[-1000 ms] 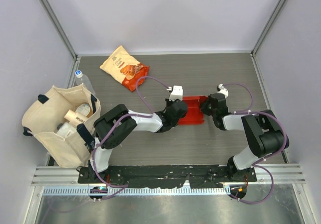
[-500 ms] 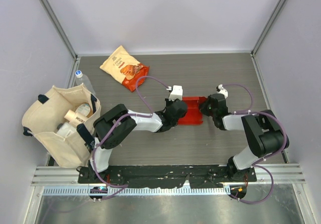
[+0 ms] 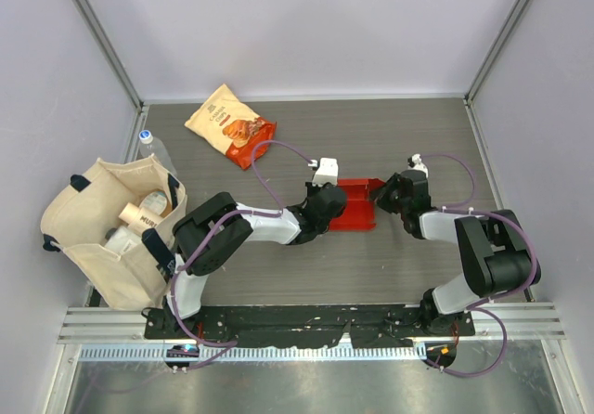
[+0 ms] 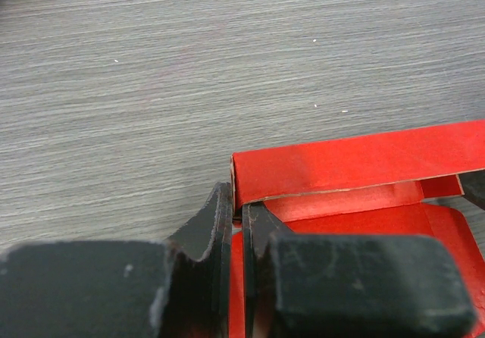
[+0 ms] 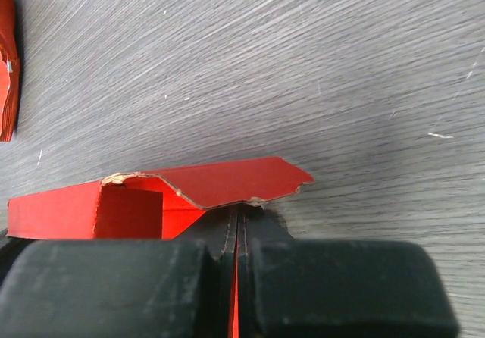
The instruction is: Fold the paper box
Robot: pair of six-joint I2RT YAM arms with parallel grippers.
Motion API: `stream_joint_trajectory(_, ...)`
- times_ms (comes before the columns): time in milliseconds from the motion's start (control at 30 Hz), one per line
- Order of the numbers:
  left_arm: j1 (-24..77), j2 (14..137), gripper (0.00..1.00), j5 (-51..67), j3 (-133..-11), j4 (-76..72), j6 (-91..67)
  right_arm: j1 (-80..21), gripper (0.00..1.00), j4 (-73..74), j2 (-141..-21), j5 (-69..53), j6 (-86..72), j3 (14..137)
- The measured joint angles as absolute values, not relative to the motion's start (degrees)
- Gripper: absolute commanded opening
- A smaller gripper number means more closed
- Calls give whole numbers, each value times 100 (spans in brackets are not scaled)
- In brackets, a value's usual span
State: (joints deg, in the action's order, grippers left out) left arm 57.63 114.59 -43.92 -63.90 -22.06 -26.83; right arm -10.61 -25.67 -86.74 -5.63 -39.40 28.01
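Observation:
The paper box (image 3: 355,206) is a small bright red cardboard piece lying mid-table between my two grippers. My left gripper (image 3: 330,208) is shut on its left wall; in the left wrist view the jaws (image 4: 239,220) pinch the red wall, with a raised red flap (image 4: 356,162) beyond them. My right gripper (image 3: 382,197) is shut beside the box's right side; in the right wrist view nothing sits between the closed fingers (image 5: 236,224), and an angled flap (image 5: 227,180) rises just ahead of them.
An orange-and-cream snack bag (image 3: 229,124) lies at the back left. A cream tote bag (image 3: 116,228) with items inside stands at the left edge, a clear bottle (image 3: 153,149) behind it. Grey walls enclose the table.
My right gripper has shifted slightly to the right and back, shut and empty beside the box's right side. The left arm and box have hardly moved.

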Motion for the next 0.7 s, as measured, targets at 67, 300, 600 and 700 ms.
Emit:
stream_joint_trajectory(67, 5763, 11459, 0, -4392, -6390, -2206, -2683, -1100, 1, -2574, -8676, -591, -3948, 2801)
stream_joint_trajectory(300, 5763, 11456, 0, -4392, -6390, -2202, -2681, -1247, 1, -2703, -8973, -642, -4042, 2904)
stream_joint_trajectory(600, 5752, 11454, 0, -4458, -6388, -2169, -2679, -1238, 1, -2902, -9474, -593, -4241, 3175)
stream_joint_trajectory(700, 5745, 11445, 0, -4447, -6386, -2158, -2679, -1245, 4, -1951, -9037, -443, -4005, 3293)
